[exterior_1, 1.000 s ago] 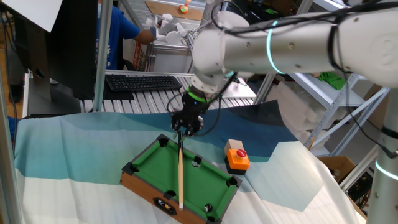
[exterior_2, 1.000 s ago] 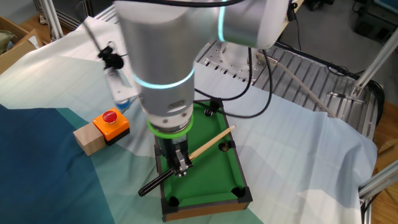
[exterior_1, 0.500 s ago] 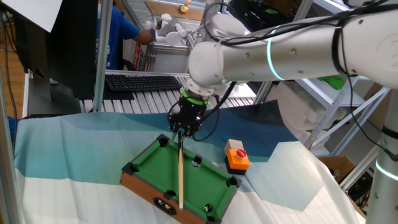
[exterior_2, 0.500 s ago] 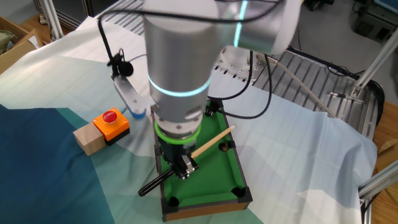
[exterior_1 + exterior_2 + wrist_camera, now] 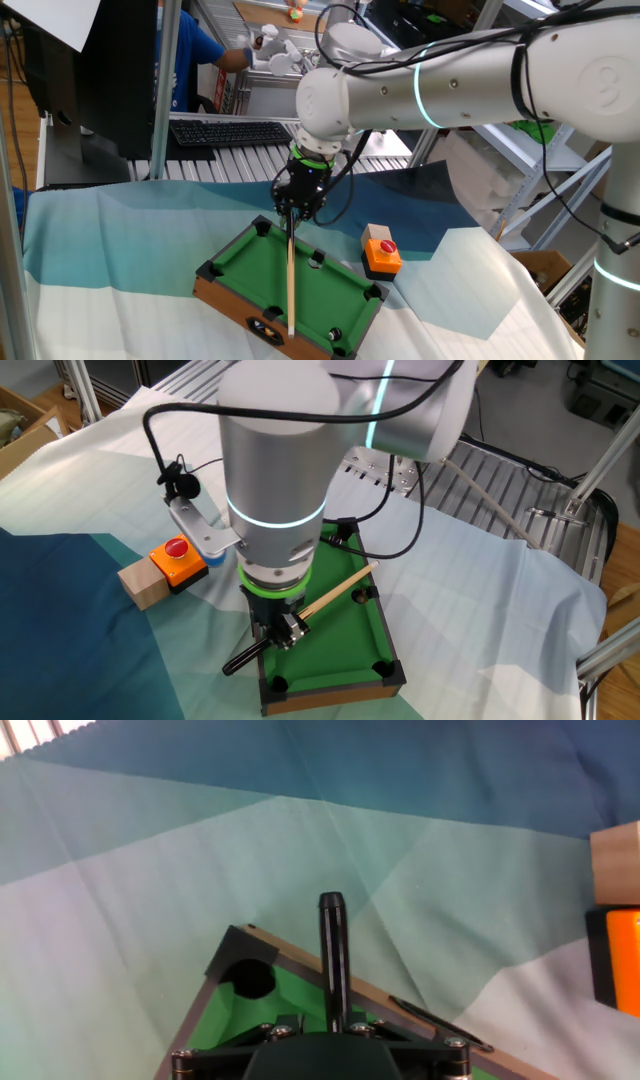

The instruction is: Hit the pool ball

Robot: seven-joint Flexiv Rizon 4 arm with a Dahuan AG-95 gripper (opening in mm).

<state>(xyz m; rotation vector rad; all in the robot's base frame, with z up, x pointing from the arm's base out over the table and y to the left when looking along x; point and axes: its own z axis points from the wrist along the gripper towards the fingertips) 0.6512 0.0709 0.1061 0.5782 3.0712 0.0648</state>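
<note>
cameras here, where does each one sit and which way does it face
One fixed view: off the pool table's long side, looking across it at a slant; arm and gripper on the cue stick.
The other fixed view: high on the opposite side; the arm's wrist fills it, orange button box left.
Hand view: on the gripper, looking down at the cue butt.
All share table and cue.
</note>
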